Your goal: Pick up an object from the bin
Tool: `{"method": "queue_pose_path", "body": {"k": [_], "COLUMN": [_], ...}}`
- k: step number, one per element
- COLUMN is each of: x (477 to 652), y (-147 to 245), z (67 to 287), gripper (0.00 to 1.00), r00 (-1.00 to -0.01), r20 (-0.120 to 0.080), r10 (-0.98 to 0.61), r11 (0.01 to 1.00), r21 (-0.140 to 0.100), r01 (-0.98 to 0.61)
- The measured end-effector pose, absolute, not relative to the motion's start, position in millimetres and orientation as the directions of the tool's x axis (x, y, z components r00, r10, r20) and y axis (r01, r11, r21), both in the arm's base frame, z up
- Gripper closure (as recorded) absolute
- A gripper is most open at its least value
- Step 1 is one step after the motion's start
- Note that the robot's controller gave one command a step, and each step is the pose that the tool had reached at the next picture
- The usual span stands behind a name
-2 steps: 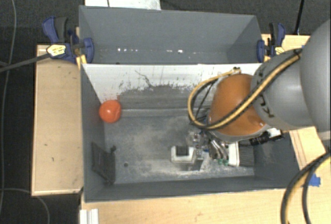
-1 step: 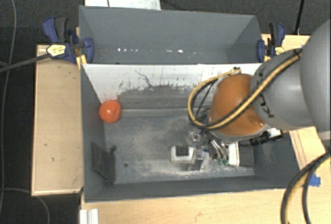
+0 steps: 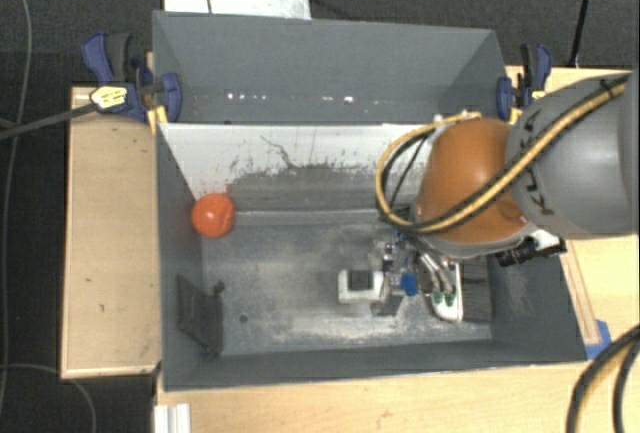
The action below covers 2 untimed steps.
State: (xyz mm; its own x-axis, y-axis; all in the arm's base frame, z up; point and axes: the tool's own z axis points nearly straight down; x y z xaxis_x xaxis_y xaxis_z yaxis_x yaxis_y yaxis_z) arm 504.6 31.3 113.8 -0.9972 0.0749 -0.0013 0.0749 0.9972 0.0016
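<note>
Item: small white block (image 3: 354, 284); lay on the floor of the grey bin (image 3: 320, 71), a little right of centre and toward the near side; pale, squarish and low, with a greyer face along its near edge; sat flat and apart from the other loose pieces, which to my eye made it the simplest thing there to take cleanly.

Tool: gripper (image 3: 398, 289); hung low over the floor hard against the block's right side, touching or nearly so; whether it was spread, pressed together or pinching the block could not be told, the wrist hardware crowding that spot; its low station beside the block suited a pick from above.

Doubtful piece: a pale sliver with a green tip (image 3: 447, 302), just right of the gripper; robot part or loose thing, not to be told.

Carrier: arm (image 3: 590, 161), leaning in from the right, its orange cover (image 3: 465, 186) bulging above the gripper and hiding the floor behind it.

Other contents: orange ball (image 3: 213, 216), far left, resting where the floor met the sloping wall, probably rolled there; black angular piece (image 3: 200, 311), propped in the near left corner, well apart from block and gripper alike.
</note>
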Motion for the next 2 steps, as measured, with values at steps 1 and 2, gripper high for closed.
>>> {"method": "queue_pose_path", "body": {"k": [1,2], "x": [503.7,511.4], "y": [32,28], "z": [155,210], "gripper": [1.0,1.0], "r00": [-0.996,-0.996], "r20": [-0.01,-0.001], "r10": [0.091,0.095], "r11": [0.996,0.996], "r21": [0.003,0.002], "r01": [0.091,0.095]}}
